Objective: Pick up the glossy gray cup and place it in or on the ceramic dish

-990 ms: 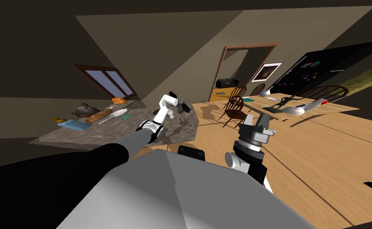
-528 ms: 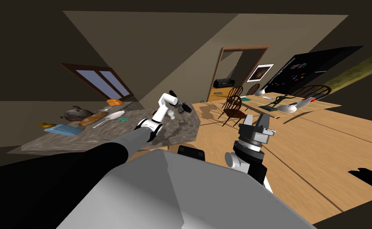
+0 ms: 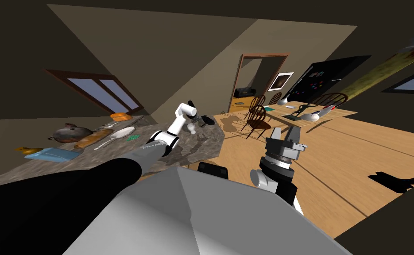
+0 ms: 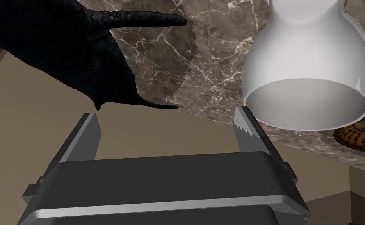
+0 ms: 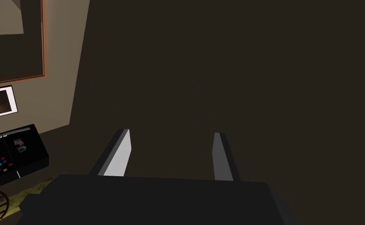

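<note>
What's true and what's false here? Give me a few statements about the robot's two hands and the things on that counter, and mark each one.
1. The left hand is open and empty. True.
2. The pale glossy cup sits between the left hand's fingers. False: it is off to one side, beyond one finger.
3. The countertop is marbled brown with white veins. True.
4. The right hand is shut on the cup. False: it is open and holds nothing.
5. A brown patterned dish shows right beside the cup. True.
</note>
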### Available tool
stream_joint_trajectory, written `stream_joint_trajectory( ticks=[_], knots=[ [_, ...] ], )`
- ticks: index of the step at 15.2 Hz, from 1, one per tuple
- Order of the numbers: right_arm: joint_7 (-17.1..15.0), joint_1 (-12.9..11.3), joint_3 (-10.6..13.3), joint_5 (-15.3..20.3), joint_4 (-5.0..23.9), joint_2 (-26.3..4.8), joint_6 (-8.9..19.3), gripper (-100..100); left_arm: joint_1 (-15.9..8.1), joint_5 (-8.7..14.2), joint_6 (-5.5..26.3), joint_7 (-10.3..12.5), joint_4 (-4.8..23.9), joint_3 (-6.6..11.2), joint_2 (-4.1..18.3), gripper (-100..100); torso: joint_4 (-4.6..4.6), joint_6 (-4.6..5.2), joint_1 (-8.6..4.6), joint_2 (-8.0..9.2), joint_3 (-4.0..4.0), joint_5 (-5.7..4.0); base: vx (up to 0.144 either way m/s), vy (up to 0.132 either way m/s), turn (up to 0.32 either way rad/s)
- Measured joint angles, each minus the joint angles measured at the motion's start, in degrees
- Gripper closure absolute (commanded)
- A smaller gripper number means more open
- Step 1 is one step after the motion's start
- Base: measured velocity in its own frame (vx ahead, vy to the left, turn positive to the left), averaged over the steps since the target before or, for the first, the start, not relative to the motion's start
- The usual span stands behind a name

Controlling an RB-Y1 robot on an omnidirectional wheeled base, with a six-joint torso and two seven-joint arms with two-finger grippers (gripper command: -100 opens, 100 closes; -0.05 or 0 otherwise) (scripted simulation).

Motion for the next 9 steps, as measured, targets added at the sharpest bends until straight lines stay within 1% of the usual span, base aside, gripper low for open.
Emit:
stream_joint_trajectory(
  ticks=[4,7,9],
  knots=[
    [0.00,0.00,0.00,0.00,0.00,0.00,0.00,0,-0.14,2.35,4.33,1.49,1.20,-0.66,1.46,-100,0.00,-0.01,-0.09,-0.01,0.00,-0.02,-0.001,0.106,-0.111],
    [0.00,0.01,0.00,0.00,0.00,0.01,0.00,0,0.04,3.67,6.91,2.50,2.01,-1.20,2.04,-100,-0.01,-0.01,-0.19,-0.05,-0.03,-0.03,0.005,0.082,-0.097],
    [0.00,0.00,0.00,0.00,0.00,0.00,0.00,0,0.34,4.65,8.90,3.47,2.05,-1.65,2.30,-100,-0.01,0.02,-0.19,-0.05,-0.03,-0.04,0.006,0.093,-0.169]
  ],
)
